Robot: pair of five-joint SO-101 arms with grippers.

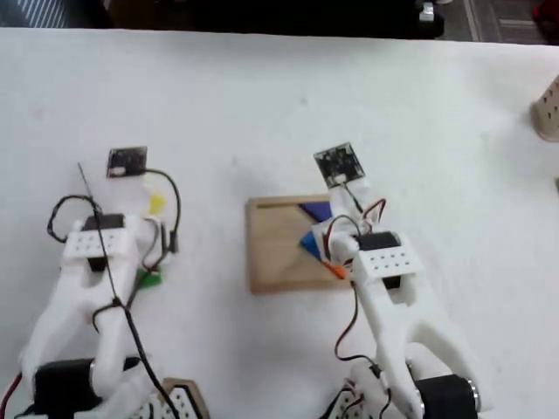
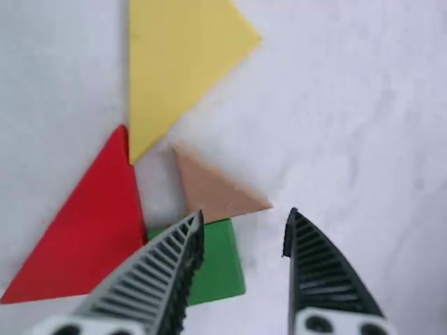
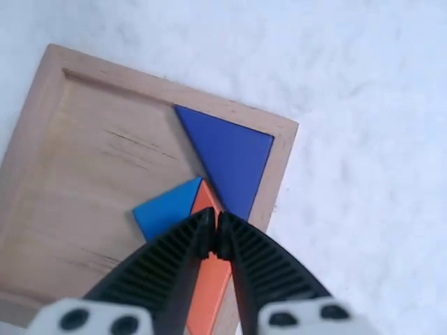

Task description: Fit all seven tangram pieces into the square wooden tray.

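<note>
My left gripper point(image 2: 243, 219) is open just above the table, its tips over a green piece point(image 2: 218, 269) and the corner of a tan triangle point(image 2: 213, 190). A red triangle point(image 2: 91, 227) and a yellow triangle point(image 2: 174, 59) lie beside them. The square wooden tray point(image 3: 70, 174) holds a dark blue triangle point(image 3: 227, 157), a light blue piece point(image 3: 164, 209) and an orange piece point(image 3: 206, 293) that lies inside the rim. My right gripper point(image 3: 216, 222) is shut, its tips on the orange piece. In the high view the tray point(image 1: 271, 253) lies between the arms.
In the high view the left arm point(image 1: 96, 249) has loose black cables beside it. The right arm point(image 1: 389, 262) covers the tray's right edge. A perforated wooden object point(image 1: 548, 109) stands at the far right edge. White tabletop spreads beyond the tray.
</note>
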